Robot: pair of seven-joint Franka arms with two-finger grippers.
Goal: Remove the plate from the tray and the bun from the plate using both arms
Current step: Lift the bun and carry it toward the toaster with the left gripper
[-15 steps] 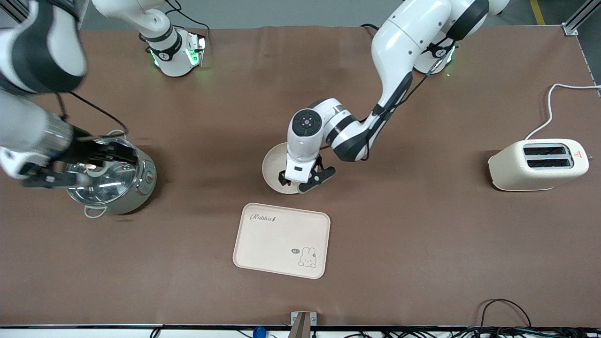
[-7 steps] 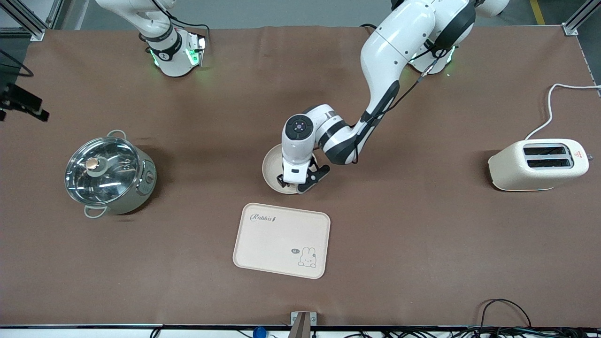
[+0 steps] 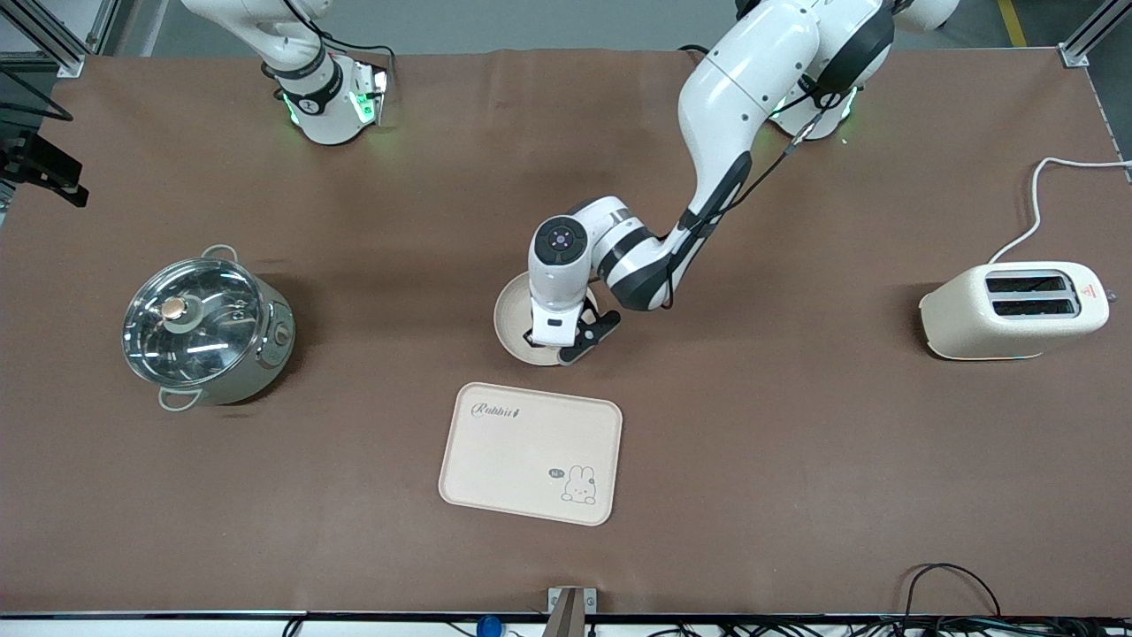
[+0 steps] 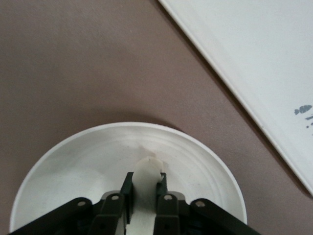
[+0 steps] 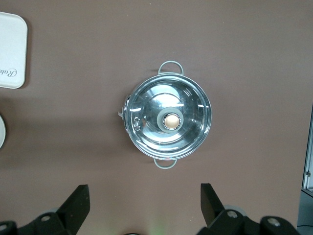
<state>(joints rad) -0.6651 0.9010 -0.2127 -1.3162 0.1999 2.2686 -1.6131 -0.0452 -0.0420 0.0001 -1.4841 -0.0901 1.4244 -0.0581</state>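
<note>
The round cream plate [image 3: 511, 311] lies on the brown table mid-table, a little farther from the front camera than the rabbit tray. My left gripper [image 3: 551, 344] is down over the plate's nearer part. In the left wrist view the left gripper [image 4: 145, 182] is shut on the small pale bun [image 4: 146, 166] just above the plate's floor [image 4: 73, 161]. I cannot tell whether the bun touches the plate. The bun is hidden in the front view. My right gripper [image 5: 144, 192] is wide open and empty, high over the table near the pot.
The cream rabbit tray [image 3: 531, 453] lies nearer the front camera than the plate, also seen in the left wrist view [image 4: 254, 63]. A lidded steel pot [image 3: 205, 332] stands toward the right arm's end, also in the right wrist view [image 5: 168, 120]. A cream toaster [image 3: 1013, 310] with a white cord stands toward the left arm's end.
The right arm has swung up and away from over the pot and mostly left the front view. The left gripper has shifted slightly over the plate toward the right arm's end.
</note>
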